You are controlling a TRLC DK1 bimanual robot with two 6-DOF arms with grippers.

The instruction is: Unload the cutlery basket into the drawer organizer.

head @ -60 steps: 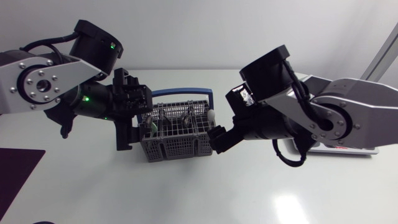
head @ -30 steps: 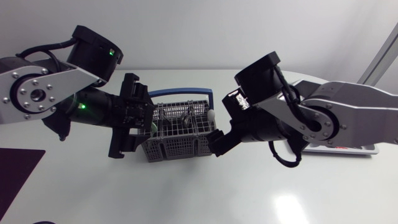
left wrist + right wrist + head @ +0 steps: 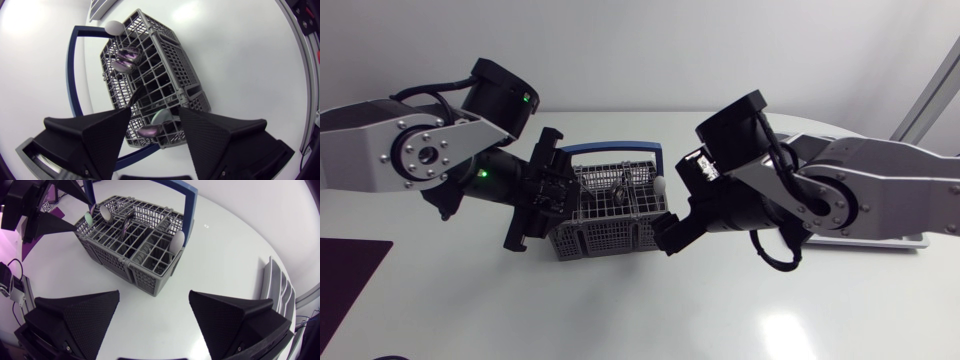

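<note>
The grey cutlery basket (image 3: 610,228) with its blue handle (image 3: 620,150) stands mid-table between my arms. My left gripper (image 3: 558,195) hovers over the basket's left end. In the left wrist view its fingers (image 3: 155,110) stand apart above the basket (image 3: 160,65), with a pale green spoon head (image 3: 161,117) and a metal spoon head (image 3: 149,132) in the gap; no contact shows. My right gripper (image 3: 670,228) is wide open just off the basket's right end (image 3: 130,240), empty (image 3: 154,294). The grey drawer organizer (image 3: 277,287) lies beyond the basket, off to the right gripper's side.
More cutlery stands in the basket: metal spoons (image 3: 125,57) and a white oval head (image 3: 176,242) by the handle post. A dark purple mat (image 3: 345,280) lies at the table's front left. Bare white table spreads in front of the basket.
My left gripper has tilted and moved in over the basket's left end, and its fingers have narrowed. My right arm has come down slightly, its gripper still by the basket's right end.
</note>
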